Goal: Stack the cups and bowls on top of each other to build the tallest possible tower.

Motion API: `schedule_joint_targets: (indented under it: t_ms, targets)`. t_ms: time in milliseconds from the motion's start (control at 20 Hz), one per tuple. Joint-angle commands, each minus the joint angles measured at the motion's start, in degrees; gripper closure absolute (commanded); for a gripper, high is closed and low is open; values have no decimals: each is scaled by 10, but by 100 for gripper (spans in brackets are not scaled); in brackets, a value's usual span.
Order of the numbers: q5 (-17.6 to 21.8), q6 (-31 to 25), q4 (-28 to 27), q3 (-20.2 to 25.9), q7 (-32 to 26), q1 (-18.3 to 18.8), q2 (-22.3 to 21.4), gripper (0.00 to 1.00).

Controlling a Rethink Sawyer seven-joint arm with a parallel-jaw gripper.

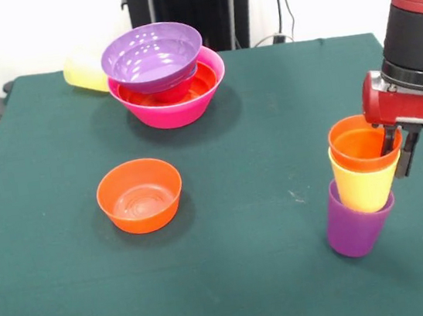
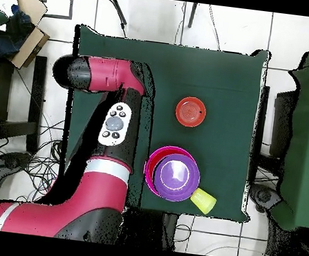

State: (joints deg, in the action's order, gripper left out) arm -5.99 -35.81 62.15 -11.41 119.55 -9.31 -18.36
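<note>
We see the gripper [image 1: 398, 150] at the green table's [image 1: 253, 121] right edge in the front view, one finger inside the orange cup [image 1: 359, 143] and one outside, so the jaws pinch its rim wall and the next cup's. That orange cup is nested in a yellow cup [image 1: 364, 183], which sits in the purple cup [image 1: 354, 221]; the three lean a bit toward the right, purple base apparently on the table. In the overhead view the arm covers this stack.

The tower [image 1: 166, 82] is near the far edge, left of centre: big pink bowl [image 1: 178, 109] as base, an orange bowl [image 1: 205, 82] inside it, and the wide purple bowl [image 1: 153, 55] on top, perched tilted on something red-pink we can't identify. A second yellow cup [image 1: 85, 73] lies on its side just behind the tower toward the far-left corner. A small orange bowl [image 1: 140, 195] stands alone, left of the table's middle, well apart from both piles.

Risks as we judge them: the grip is only on the top two cups' walls, so lifting may pull the orange and yellow cups free and leave the purple one, or drag the leaning stack over. Near the right edge, a tipped cup could roll off. Setting cups on the tilted purple bowl could slide it off its perch and collapse the tower.
</note>
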Motion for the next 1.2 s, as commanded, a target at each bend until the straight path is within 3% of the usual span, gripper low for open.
schedule_joint_targets:
  t_ms: [50, 950, 1150, 1200]
  targets:
    - [46, 14, 3, 63, -48, 12, -11, 100]
    - [53, 62, -32, 67, -39, 22, 51, 100]
    - [52, 80, -17, 68, -37, 22, 46, 100]
    - [51, 92, -12, 67, -32, 21, 43, 0]
